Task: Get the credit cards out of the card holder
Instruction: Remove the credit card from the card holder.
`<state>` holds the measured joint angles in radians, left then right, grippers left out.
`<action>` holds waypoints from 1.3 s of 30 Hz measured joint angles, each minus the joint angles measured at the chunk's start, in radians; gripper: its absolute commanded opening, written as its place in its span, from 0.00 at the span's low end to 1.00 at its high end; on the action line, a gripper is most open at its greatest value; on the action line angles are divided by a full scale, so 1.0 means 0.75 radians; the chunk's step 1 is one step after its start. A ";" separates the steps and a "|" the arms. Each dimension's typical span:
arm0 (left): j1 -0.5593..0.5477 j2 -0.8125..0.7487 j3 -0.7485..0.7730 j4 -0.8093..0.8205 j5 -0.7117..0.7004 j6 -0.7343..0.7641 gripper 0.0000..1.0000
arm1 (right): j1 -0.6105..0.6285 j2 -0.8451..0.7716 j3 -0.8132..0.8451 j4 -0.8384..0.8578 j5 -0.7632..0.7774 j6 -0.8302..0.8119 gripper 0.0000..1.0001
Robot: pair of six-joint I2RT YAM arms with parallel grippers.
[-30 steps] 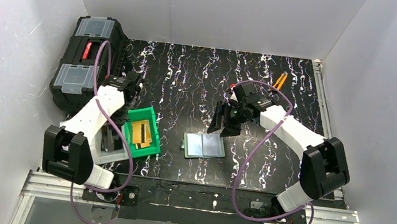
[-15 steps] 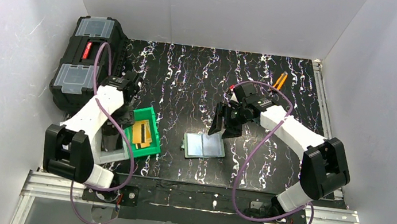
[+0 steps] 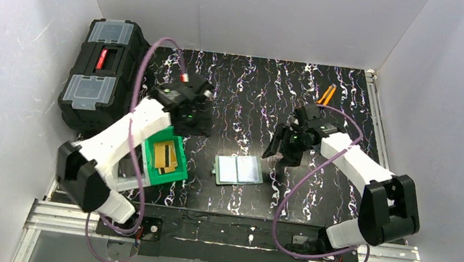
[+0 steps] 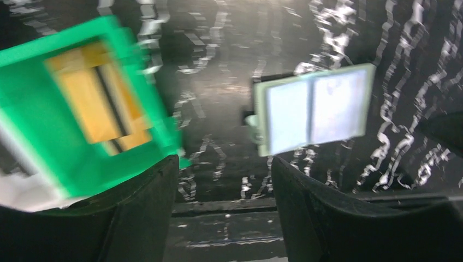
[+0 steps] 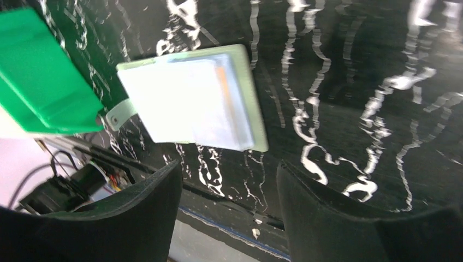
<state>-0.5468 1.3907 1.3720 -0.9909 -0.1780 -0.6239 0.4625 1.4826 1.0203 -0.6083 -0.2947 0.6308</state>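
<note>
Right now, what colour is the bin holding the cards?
Bright green bin, clearest from the top camera.

A bulky black plastic toolbox (image 3: 101,73) with two clear-lidded compartments and a red latch stands at the far left of the black tabletop (image 3: 241,91), which is streaked white and purple. A bright green plastic bin (image 3: 162,178) sits at the near left, just beside a white-clear plastic bin (image 3: 134,184) (partly hidden). A small orange-handled tool (image 3: 327,94) lies at the far right.
</note>
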 measured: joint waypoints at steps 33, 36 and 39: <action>-0.558 0.823 0.186 0.414 0.119 -0.021 0.49 | -0.241 -0.194 -0.247 0.017 0.090 0.138 0.71; -0.567 0.831 0.186 0.418 0.112 -0.020 0.48 | -0.241 -0.187 -0.247 0.023 0.086 0.138 0.71; -0.578 0.844 0.183 0.425 0.092 -0.021 0.42 | -0.241 -0.180 -0.247 0.033 0.084 0.138 0.71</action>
<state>-0.9802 2.0239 1.5089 -0.6720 -0.1093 -0.6395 0.2817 1.3479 0.8349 -0.5835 -0.2317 0.7341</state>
